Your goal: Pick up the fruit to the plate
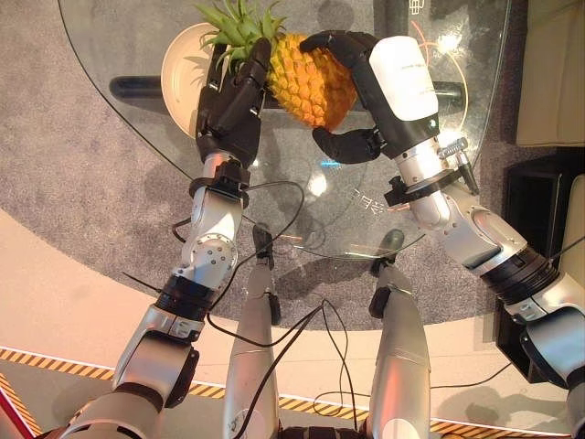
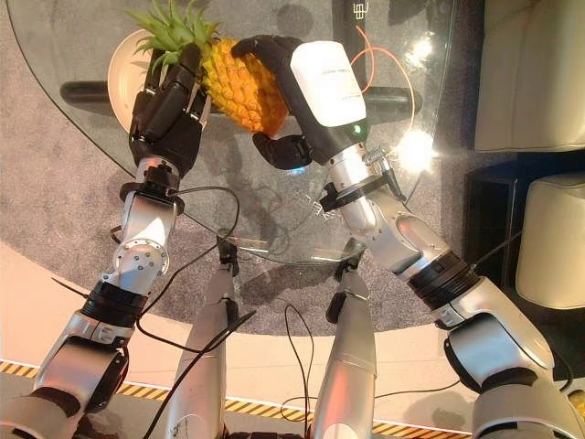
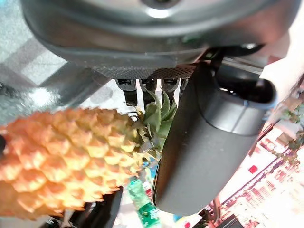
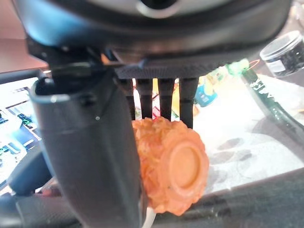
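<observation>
A round glass table (image 1: 137, 119) stands over grey carpet (image 1: 73, 174), with a cream plate (image 1: 183, 64) on its far side. The pineapple (image 1: 311, 78) is held in the right hand, above the glass and partly over the plate's edge. The left hand (image 1: 233, 105) is open around its leafy crown (image 1: 239, 27) end, fingers fairly straight along the fruit and thumb alongside. The right hand (image 1: 366, 91) wraps the fruit's base end: its fingers (image 1: 338, 41) curl over the far side and the thumb closes in from the near side. In the right wrist view the round base of the pineapple (image 4: 183, 166) sits just beside the thumb, under the row of fingers.
</observation>
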{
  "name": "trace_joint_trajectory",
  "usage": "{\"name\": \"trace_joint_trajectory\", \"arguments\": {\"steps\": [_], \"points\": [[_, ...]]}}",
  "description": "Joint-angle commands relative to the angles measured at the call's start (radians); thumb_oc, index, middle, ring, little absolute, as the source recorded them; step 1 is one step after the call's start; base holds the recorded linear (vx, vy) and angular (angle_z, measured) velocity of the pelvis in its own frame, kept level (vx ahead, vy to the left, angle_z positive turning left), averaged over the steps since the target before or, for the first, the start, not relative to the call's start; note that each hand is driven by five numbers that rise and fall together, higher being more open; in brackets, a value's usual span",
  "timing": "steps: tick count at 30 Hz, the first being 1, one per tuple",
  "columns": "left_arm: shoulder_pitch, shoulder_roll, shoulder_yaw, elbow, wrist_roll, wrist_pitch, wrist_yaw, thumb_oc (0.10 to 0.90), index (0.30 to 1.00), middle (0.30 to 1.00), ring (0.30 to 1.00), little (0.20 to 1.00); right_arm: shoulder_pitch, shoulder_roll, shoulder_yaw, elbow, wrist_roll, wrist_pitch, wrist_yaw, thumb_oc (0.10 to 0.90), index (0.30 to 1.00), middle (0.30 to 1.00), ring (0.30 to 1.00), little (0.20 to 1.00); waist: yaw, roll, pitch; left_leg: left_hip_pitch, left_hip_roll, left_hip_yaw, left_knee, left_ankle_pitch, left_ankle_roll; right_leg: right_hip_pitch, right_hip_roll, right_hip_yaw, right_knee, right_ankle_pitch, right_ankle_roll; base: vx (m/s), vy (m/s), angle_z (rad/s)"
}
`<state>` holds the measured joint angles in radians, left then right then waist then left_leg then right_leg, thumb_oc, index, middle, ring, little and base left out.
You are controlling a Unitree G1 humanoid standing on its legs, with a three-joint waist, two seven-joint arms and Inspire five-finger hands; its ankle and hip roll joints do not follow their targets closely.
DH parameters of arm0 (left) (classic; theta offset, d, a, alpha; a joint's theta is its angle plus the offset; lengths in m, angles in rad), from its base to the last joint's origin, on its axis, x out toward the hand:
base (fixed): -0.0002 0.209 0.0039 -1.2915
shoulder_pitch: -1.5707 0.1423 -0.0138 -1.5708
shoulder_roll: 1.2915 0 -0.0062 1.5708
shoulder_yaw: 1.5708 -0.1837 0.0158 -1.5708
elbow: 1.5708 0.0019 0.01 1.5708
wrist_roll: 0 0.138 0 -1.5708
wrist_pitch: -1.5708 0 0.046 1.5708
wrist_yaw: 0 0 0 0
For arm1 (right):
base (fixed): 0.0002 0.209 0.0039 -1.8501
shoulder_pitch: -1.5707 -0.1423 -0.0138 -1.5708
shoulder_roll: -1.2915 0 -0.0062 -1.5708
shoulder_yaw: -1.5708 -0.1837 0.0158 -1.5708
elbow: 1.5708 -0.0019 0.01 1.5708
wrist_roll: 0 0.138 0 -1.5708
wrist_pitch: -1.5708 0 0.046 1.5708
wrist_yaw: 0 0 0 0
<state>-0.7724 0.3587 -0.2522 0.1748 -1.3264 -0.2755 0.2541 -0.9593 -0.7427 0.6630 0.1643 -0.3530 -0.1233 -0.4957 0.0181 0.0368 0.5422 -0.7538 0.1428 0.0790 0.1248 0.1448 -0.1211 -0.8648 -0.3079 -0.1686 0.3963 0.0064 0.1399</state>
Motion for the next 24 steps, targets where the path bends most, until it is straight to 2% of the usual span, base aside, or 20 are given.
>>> {"name": "trace_joint_trajectory", "arguments": {"steps": [1, 11, 24], "points": [[-0.085, -0.002, 0.053, -0.146, 0.003, -0.101, -0.034, 0.800, 0.900, 0.900, 0.900, 0.900, -0.154, -0.021, 0.006, -0.169, -0.041, -0.127, -0.044, 0.100, 0.300, 0.300, 0.300, 0.200, 0.001, 0.000, -0.022, -0.056, -0.009, -0.037, 0.092, -0.047, -0.019, 0.068, -0.003, -0.035, -0.140, 0.083, 0.057, 0.00, 0.000, 0.00], [-0.096, -0.015, 0.059, -0.146, -0.001, -0.123, 0.000, 0.800, 0.900, 0.900, 0.900, 0.900, -0.168, -0.017, 0.019, -0.171, -0.035, -0.138, -0.046, 0.100, 0.300, 0.300, 0.300, 0.200, 0.001, -0.001, -0.022, -0.055, -0.010, -0.036, 0.088, -0.045, -0.019, 0.070, -0.004, -0.036, -0.145, 0.085, 0.058, 0.00, 0.000, 0.00], [-0.103, -0.019, 0.053, -0.146, -0.026, -0.121, -0.016, 0.800, 0.900, 0.900, 0.900, 0.900, -0.179, -0.010, 0.031, -0.182, -0.047, -0.178, -0.050, 0.100, 0.300, 0.300, 0.300, 0.200, 0.001, 0.000, -0.022, -0.057, -0.013, -0.036, 0.086, -0.044, -0.019, 0.070, -0.004, -0.038, -0.151, 0.089, 0.060, 0.00, 0.000, 0.00]]}}
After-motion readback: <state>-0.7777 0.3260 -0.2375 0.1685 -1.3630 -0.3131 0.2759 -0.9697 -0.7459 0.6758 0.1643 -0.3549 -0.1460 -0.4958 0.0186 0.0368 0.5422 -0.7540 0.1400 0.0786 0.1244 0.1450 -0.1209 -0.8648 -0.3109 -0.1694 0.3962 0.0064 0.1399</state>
